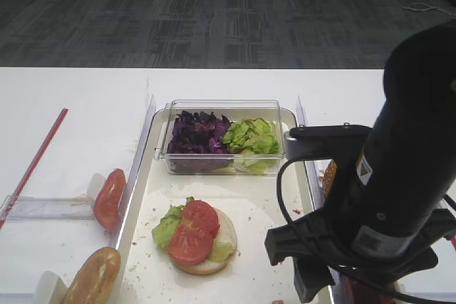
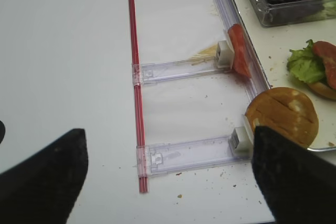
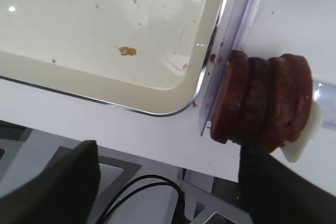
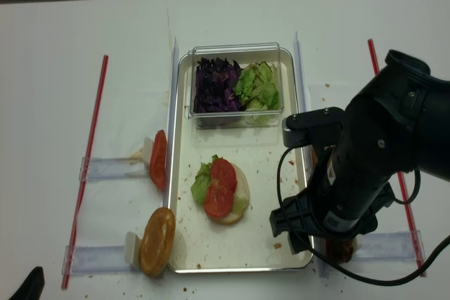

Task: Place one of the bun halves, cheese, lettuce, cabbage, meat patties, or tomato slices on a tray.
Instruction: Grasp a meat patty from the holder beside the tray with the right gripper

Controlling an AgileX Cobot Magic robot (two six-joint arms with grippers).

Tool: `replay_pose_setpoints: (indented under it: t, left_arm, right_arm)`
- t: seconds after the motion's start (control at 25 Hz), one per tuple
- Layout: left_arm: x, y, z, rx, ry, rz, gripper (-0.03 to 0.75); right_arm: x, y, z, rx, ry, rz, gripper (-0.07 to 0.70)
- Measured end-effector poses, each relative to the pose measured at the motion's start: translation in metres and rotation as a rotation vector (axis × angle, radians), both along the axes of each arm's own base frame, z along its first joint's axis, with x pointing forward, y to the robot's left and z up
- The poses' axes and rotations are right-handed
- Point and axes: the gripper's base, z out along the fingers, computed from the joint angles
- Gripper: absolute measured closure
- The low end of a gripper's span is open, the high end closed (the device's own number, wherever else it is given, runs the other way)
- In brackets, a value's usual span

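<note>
My right pincer (image 3: pixel 168 182) hangs over the near right corner of the tray (image 3: pixel 105 51), its two dark fingers spread wide with nothing between them. Just beyond that corner, outside the rim, four meat patties (image 3: pixel 262 100) stand on edge, packed together in a clear plastic rack (image 3: pixel 231 56) against a white end stop (image 3: pixel 302 140). They sit on the white desk (image 3: pixel 131 124), not yet on the tray.

In the middle of the tray a bun half (image 1: pixel 214 247) lies cut face up, carrying lettuce (image 1: pixel 167 224) and two tomato slices (image 1: pixel 196 229). A clear tub (image 1: pixel 224 137) at the far end holds purple cabbage (image 1: pixel 196 133) and more lettuce. To the left of the tray, another tomato slice (image 1: pixel 109 197) and a bun half (image 1: pixel 92 275) wait in their own racks.

My left pincer (image 2: pixel 168 177) is held high over the desk on the left, fingers wide apart and empty.

The risks, as I judge them: the patties press tightly together, so closing on the stack could lift two at once or tip the neighbours over. A finger coming down too close to the tray could strike the rack wall or the silvery rim. A patty gripped by its thin edge may also slip out or crumble during the carry.
</note>
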Motion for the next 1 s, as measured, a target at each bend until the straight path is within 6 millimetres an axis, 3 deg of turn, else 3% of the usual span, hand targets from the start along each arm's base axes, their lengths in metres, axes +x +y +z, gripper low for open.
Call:
replay_pose_setpoints:
  t: [0.64, 1.0]
  left_arm:
    - [0.0, 0.0, 0.0, 0.0, 0.0, 0.0, 0.099]
    - [0.0, 0.0, 0.0, 0.0, 0.0, 0.0, 0.099]
  right_arm:
    - [0.01, 0.009, -0.03, -0.063, 0.062, -0.003, 0.057]
    - [0.013, 0.008, -0.037, -0.098, 0.069, 0.011, 0.161]
